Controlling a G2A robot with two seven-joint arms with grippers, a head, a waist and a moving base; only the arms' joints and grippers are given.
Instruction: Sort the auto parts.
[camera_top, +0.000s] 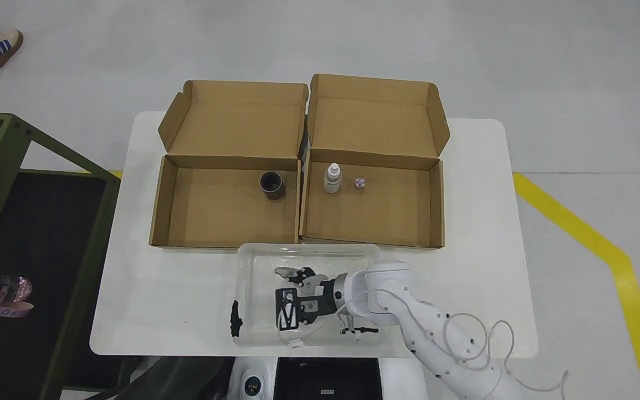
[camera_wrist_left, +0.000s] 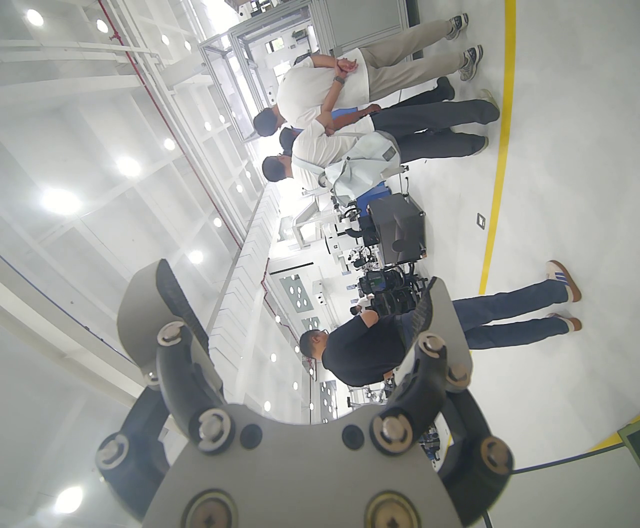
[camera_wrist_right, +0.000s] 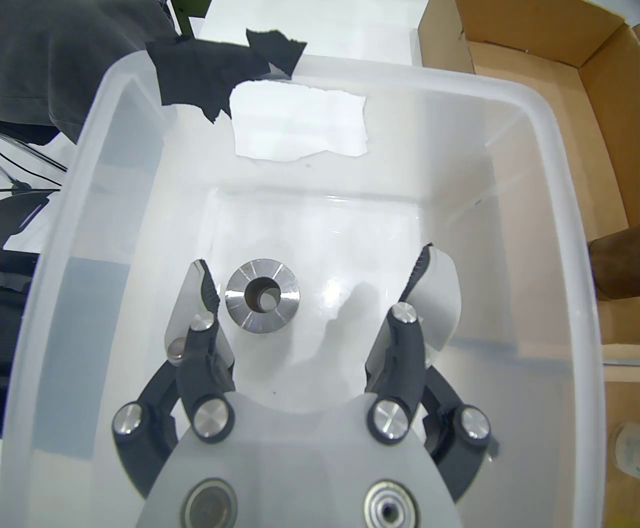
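Right gripper (camera_top: 288, 296) sits low inside the clear bin (camera_top: 240, 262) in top view, placed for a pick, I judge; left wrist view: left gripper (camera_wrist_left: 297, 295) spread, empty, seemingly parked; right wrist view: jaws spread, metal bushing (camera_wrist_right: 262, 298) on the bin floor beside one finger.

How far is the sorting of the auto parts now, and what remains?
Done: a brown cylinder lies in the left box; a white bottle and a small metal piece in the right box. In hand: nothing; the right pincer is open inside the clear bin. Left: the metal ring between its fingers.
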